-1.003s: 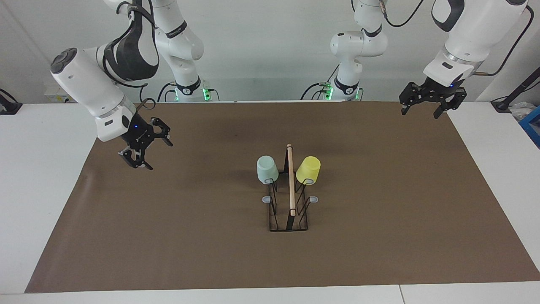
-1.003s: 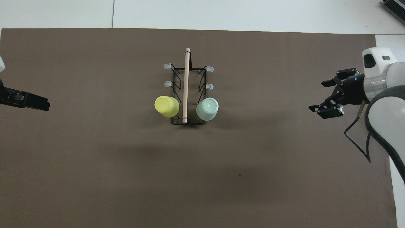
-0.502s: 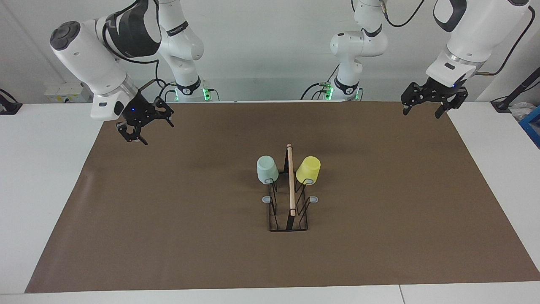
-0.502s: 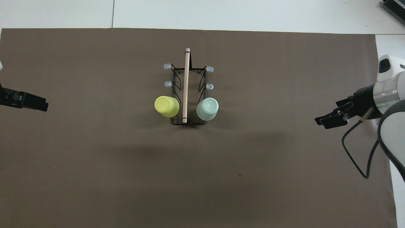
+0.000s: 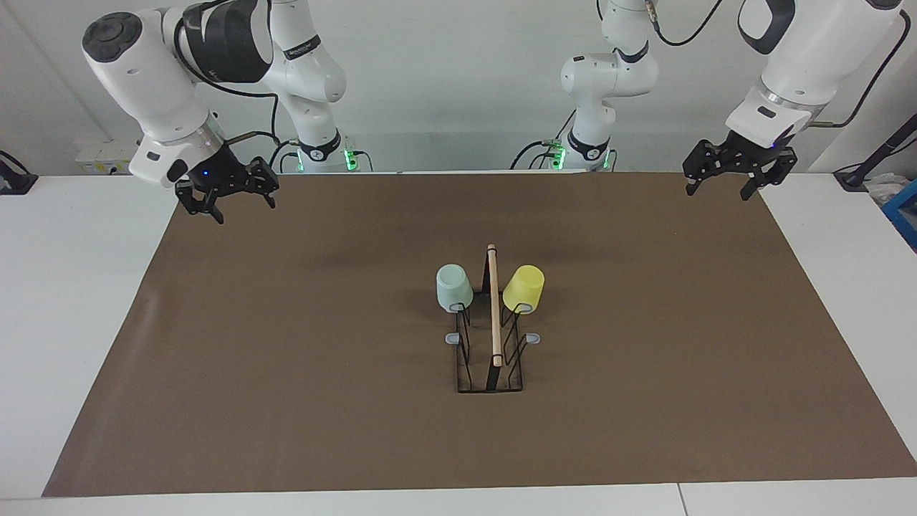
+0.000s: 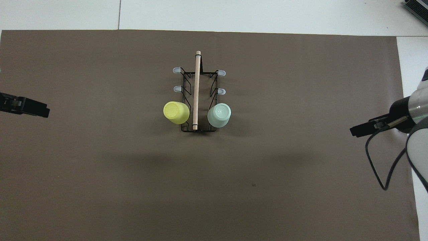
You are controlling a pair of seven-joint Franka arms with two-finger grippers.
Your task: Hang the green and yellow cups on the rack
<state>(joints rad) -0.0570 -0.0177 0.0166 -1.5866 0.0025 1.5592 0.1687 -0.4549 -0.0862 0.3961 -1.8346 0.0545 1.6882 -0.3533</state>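
On the brown mat (image 5: 286, 373), mid-table: black wire rack (image 5: 490, 358), mint green cup (image 5: 453, 287) and yellow cup (image 5: 524, 288) hung mouth-down on its robot-end prongs. Over the mat's corners: left gripper (image 5: 729, 184), right gripper (image 5: 228, 204), both spread wide, empty.

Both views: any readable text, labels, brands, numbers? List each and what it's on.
No text can be read in either view.
Right arm: a dark band with small lettering, too small to read.
Green cup, yellow cup, rack, brown mat: no markings visible.
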